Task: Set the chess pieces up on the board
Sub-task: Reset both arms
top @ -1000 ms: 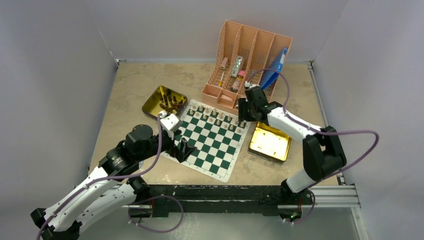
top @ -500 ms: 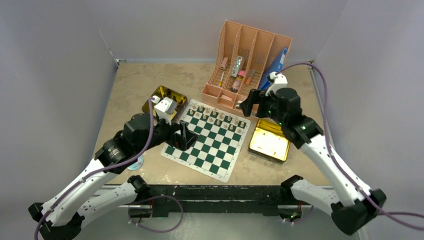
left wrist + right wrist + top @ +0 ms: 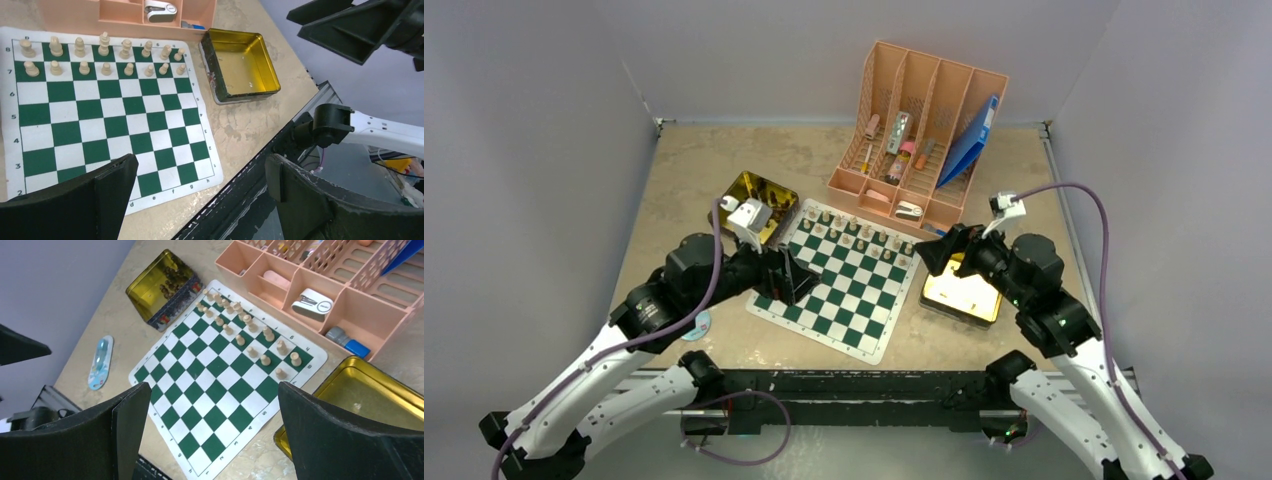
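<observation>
On the board (image 3: 844, 290), pale chess pieces (image 3: 860, 233); far rows.

Lab cell: grey walls (image 3: 524, 150), mounting rail (image 3: 854, 385)

Pale chess pieces (image 3: 856, 230) stand on the board (image 3: 844, 300) (its two far rows).

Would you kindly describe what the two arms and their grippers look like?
The left arm and right arm have white link shells and black rounded joints. A purple cable loops along each. The left gripper and right gripper are matte black with two broad wedge-shaped fingers; a small white block sits at each wrist.
</observation>
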`<act>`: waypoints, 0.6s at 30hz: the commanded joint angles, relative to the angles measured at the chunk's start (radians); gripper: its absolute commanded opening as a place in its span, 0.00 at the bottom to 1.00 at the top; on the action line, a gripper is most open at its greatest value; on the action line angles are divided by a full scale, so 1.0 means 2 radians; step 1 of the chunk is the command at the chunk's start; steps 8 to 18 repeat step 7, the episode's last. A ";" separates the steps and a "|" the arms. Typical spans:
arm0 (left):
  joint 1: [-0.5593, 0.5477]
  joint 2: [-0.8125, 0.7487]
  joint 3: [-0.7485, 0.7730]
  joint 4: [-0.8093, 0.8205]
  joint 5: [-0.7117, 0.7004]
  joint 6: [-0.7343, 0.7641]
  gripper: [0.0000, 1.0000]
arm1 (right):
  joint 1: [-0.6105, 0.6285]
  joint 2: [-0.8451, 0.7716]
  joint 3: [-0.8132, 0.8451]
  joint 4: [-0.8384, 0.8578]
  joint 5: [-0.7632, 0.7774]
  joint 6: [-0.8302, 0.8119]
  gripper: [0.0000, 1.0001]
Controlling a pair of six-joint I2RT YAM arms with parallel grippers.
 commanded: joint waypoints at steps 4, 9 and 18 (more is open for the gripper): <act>0.001 -0.028 -0.035 0.034 -0.028 -0.011 1.00 | 0.000 -0.014 0.006 0.028 -0.034 0.005 0.99; 0.001 -0.040 -0.046 0.046 -0.031 -0.017 1.00 | 0.000 -0.020 0.005 0.031 -0.034 0.000 0.99; 0.001 -0.040 -0.046 0.046 -0.031 -0.017 1.00 | 0.000 -0.020 0.005 0.031 -0.034 0.000 0.99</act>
